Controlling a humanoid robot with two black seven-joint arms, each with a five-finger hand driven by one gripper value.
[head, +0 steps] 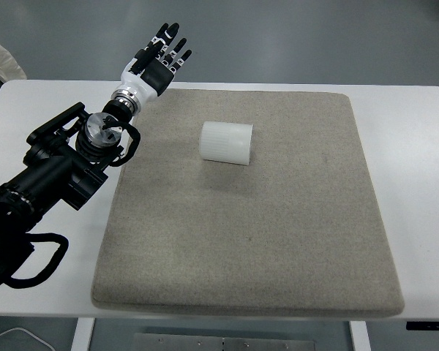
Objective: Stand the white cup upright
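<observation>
White cup [226, 142] lies on its side on the grey mat [278, 241], toward the far centre, well clear of the mat's edges. Left hand [159, 62] is poised beyond the mat's far-left corner over the worktop [417, 146], fingers spread wide, holding nothing. Risk: being cylindrical, the cup may roll away under a glancing touch, or slip if gripped off-centre, and topple again.
</observation>
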